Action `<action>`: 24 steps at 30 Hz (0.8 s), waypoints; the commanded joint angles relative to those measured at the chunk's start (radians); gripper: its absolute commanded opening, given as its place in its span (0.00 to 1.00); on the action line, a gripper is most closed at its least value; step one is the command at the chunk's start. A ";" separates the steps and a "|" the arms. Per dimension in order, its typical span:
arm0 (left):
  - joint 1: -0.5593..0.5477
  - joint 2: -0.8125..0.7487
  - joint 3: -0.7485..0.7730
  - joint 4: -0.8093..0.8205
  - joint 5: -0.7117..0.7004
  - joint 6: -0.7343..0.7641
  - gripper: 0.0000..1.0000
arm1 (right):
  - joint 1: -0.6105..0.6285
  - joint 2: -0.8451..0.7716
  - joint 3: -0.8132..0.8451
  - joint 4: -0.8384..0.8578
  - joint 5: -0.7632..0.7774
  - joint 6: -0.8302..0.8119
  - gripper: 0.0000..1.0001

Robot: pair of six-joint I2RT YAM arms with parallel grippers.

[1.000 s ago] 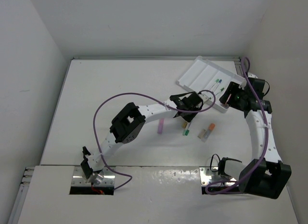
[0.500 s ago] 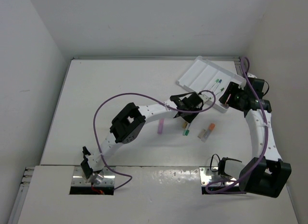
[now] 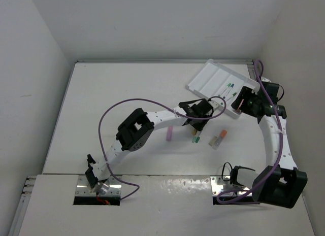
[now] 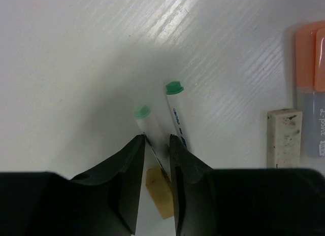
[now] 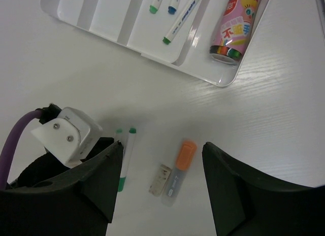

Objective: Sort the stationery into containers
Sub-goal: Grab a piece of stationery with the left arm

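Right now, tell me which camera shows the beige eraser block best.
Left wrist: the eraser block appears large and sharp, smudges visible, beside the orange-capped marker. The right wrist view shows it small but whole, next to that marker. The top external view shows only a pale speck.

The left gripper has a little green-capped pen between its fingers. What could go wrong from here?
The left gripper straddles the pale-capped pen well back from its cap, so the pen might tilt or slip when lifted. The darker-capped pen lies right alongside, by one finger, and could get nudged or dragged along.
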 commanded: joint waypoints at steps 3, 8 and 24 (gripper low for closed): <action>0.025 0.059 -0.048 -0.032 0.058 -0.021 0.16 | -0.006 0.003 0.013 0.014 -0.030 -0.011 0.63; 0.031 -0.004 -0.071 -0.014 0.058 -0.018 0.00 | -0.006 -0.012 0.033 0.012 -0.061 -0.032 0.62; 0.206 -0.479 -0.336 0.187 0.613 -0.216 0.00 | 0.332 -0.398 -0.043 0.003 -0.475 -0.877 0.52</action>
